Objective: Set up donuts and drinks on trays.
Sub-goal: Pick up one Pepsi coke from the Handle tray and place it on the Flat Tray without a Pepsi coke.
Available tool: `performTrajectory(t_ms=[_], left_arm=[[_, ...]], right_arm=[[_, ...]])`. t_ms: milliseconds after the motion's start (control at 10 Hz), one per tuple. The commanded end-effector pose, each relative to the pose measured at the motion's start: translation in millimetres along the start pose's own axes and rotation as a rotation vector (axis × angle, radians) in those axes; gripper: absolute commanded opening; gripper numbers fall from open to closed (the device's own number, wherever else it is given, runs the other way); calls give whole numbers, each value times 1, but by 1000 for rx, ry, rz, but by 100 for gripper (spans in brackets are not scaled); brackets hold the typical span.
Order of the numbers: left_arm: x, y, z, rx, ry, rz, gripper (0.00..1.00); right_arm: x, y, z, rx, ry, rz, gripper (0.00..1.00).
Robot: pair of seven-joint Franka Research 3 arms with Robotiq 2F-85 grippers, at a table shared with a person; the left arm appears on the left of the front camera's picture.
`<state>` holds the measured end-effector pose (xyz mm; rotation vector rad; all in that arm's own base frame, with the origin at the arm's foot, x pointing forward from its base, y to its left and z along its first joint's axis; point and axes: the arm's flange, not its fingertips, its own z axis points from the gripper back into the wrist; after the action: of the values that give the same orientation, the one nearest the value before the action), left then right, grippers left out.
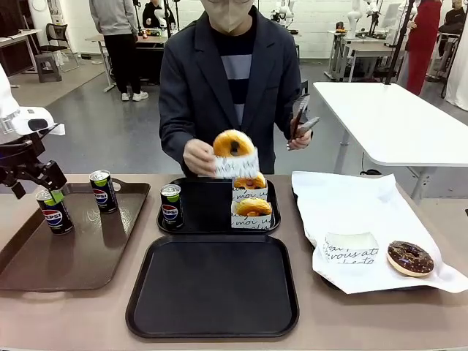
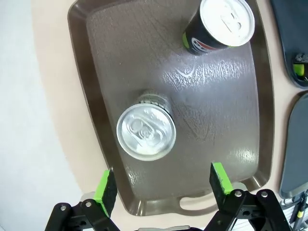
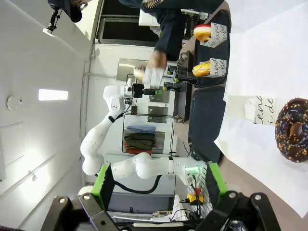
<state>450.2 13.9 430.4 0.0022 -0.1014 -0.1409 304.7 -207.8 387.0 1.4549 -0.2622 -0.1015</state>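
Observation:
Two drinks [image 1: 55, 210] [image 1: 103, 191] stand on a brown tray [image 1: 80, 256]. My left gripper [image 1: 36, 181] hangs open just above the left can [image 2: 146, 131], which lies ahead of its green pads [image 2: 105, 187]; the other can [image 2: 219, 25] is farther off. A third can [image 1: 170, 205] and two sleeved donuts [image 1: 250, 183] [image 1: 253, 208] sit on the far black tray [image 1: 208, 223]. The person's hand holds a sleeved golden donut [image 1: 234, 151] above that tray. The near black tray [image 1: 212, 285] is bare. My right gripper [image 3: 160, 185] is open on nothing, with a chocolate donut [image 3: 292, 130] ahead.
White paper [image 1: 351, 205] covers the table's right side, with the chocolate donut [image 1: 409, 257] and a loose paper sleeve [image 1: 351, 247] on it. The person's other hand holds tongs [image 1: 301, 121]. A white table [image 1: 395, 117] stands behind at right.

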Motion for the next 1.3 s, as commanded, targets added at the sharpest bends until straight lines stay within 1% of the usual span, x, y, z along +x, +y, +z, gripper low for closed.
performTrajectory(t_ms=[0,300,400,800,1200], left_arm=[[27,14,-13,12,-17,38,100],[42,20,-26,4,-49,66,100],[45,21,-31,3,-36,76,100],[40,23,-46,11,-16,91,100],[39,18,-53,-14,-55,109,100]], right_arm=[[0,0,0,13,-4,15,100],[0,0,0,13,-4,15,100],[0,0,0,13,-4,15,100],[0,0,0,13,-4,15,100],[0,0,0,13,-4,15,100]])
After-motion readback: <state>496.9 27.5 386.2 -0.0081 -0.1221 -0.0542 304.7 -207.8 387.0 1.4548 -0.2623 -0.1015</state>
